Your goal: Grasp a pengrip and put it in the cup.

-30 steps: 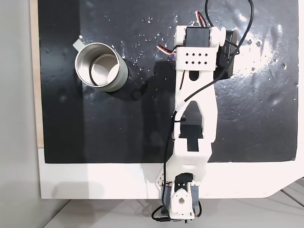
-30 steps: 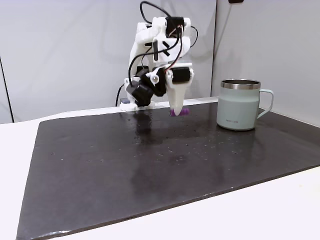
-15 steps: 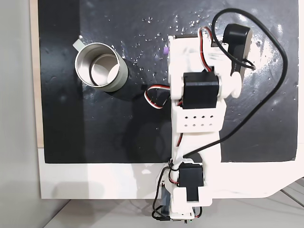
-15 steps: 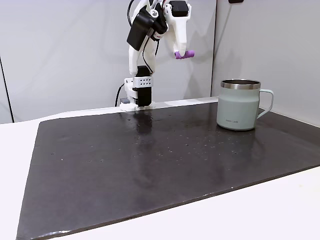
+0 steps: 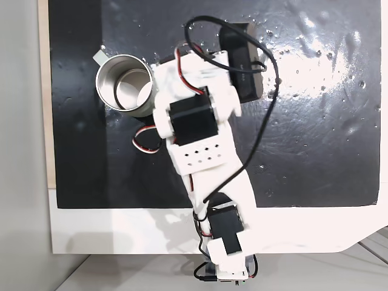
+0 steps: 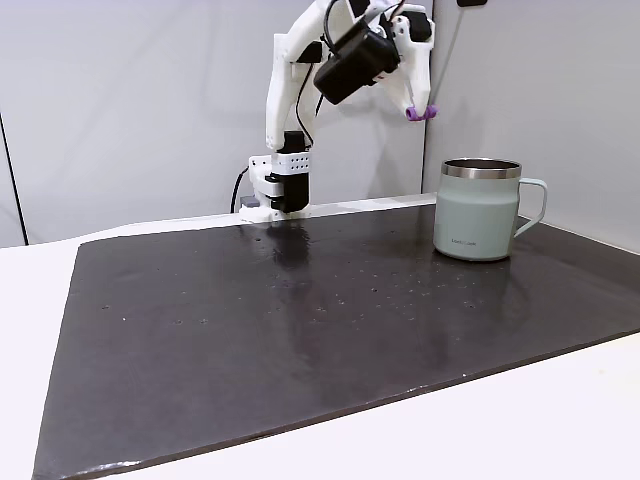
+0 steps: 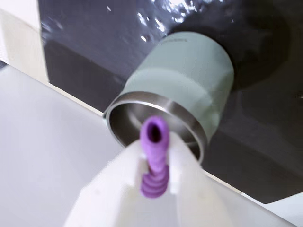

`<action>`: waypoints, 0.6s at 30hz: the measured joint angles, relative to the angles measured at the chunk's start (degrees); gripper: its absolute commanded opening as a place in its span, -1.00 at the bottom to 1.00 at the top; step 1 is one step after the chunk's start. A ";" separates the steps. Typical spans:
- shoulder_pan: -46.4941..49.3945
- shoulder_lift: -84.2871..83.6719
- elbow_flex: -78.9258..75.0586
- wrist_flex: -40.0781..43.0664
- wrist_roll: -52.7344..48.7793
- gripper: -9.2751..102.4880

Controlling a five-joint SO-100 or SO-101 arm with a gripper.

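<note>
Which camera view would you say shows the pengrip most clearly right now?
The wrist view: the pengrip sits large between the gripper's fingers, ribs and open end visible, with the cup beyond. In a fixed view from the side it is a small purple speck held above the table.

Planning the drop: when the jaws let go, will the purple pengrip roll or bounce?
The pengrip is a short ribbed tube, so it would probably roll on a flat surface. It looks small and likely light, perhaps rubbery, so it may bounce off the cup rim if released off-centre.
</note>
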State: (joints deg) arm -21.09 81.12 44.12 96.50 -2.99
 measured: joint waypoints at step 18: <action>-8.35 -17.67 -21.45 0.00 0.00 -0.83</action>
State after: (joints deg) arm -29.44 63.46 22.68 96.50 -2.99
